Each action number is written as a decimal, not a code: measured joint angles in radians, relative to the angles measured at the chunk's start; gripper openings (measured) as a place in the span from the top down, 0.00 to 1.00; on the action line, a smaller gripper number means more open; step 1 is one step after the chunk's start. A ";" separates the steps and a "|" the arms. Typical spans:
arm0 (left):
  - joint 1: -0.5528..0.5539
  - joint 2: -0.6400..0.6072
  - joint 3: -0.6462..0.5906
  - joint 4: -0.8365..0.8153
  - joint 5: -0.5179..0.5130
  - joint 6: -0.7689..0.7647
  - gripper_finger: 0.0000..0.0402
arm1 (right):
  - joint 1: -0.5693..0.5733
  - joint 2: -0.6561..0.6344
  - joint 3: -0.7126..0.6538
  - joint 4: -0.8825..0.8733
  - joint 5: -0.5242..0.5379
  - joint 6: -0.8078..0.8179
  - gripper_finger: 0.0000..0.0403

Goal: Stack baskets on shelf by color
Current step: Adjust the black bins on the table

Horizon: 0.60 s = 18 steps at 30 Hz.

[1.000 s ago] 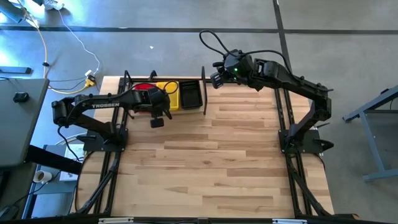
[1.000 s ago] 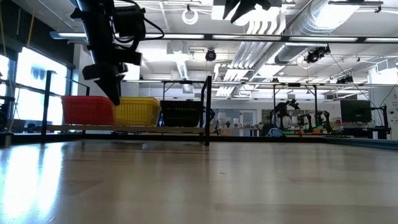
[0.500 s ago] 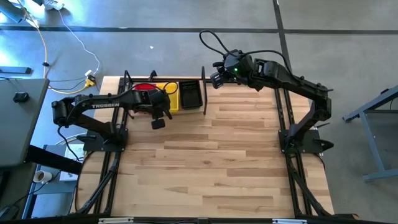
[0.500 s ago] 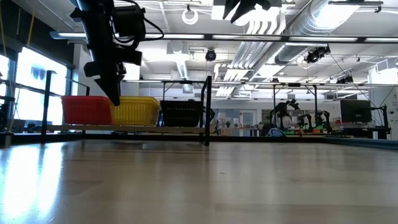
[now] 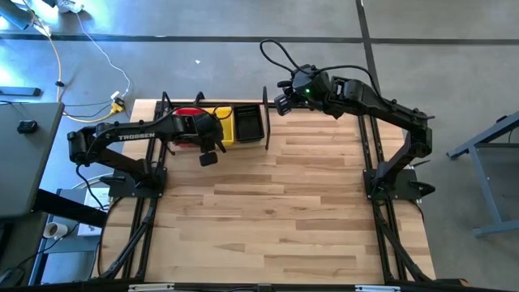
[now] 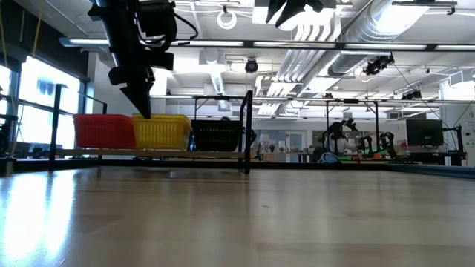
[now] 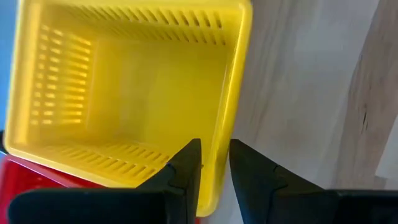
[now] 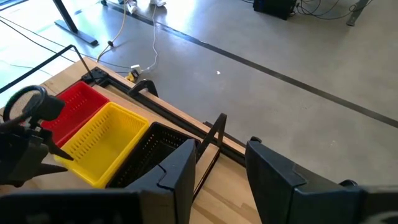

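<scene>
On the shelf [image 5: 266,122] at the table's far left, three stacks of baskets stand side by side on its board: red [image 5: 185,113], yellow [image 5: 222,123] and black [image 5: 248,123]. In the low view the red [image 6: 104,131], yellow [image 6: 163,132] and black [image 6: 217,135] stacks reach about the same height. My left gripper [image 7: 215,163] points steeply down over the yellow stack's near left corner. Its fingers are a narrow gap apart, and their tips [image 6: 144,113] are level with the rim. My right gripper [image 8: 221,174] hangs open high above the shelf's right end, holding nothing.
The shelf's black posts [image 6: 248,130] and tubing [image 8: 211,140] rise around the baskets. The slatted wooden tabletop [image 5: 276,203] spreads out in front of the shelf. Cables [image 8: 143,37] lie on the floor beyond the table's far edge.
My left gripper has risen a little, from beside the yellow stack's wall to the height of its rim. It has also shifted slightly toward the table's right. The baskets have stayed where they were.
</scene>
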 joint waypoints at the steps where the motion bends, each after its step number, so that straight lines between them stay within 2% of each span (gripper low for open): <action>1: 0.000 0.000 0.007 0.000 -0.001 0.001 0.82 | 0.000 0.000 0.000 0.000 0.000 0.000 0.69; 13: 0.000 0.000 0.102 -0.050 -0.021 0.045 0.82 | 0.000 0.000 0.000 0.000 -0.015 0.000 0.69; 18: 0.000 0.000 0.154 0.061 -0.019 0.044 0.82 | 0.000 0.000 0.000 0.000 -0.015 -0.001 0.69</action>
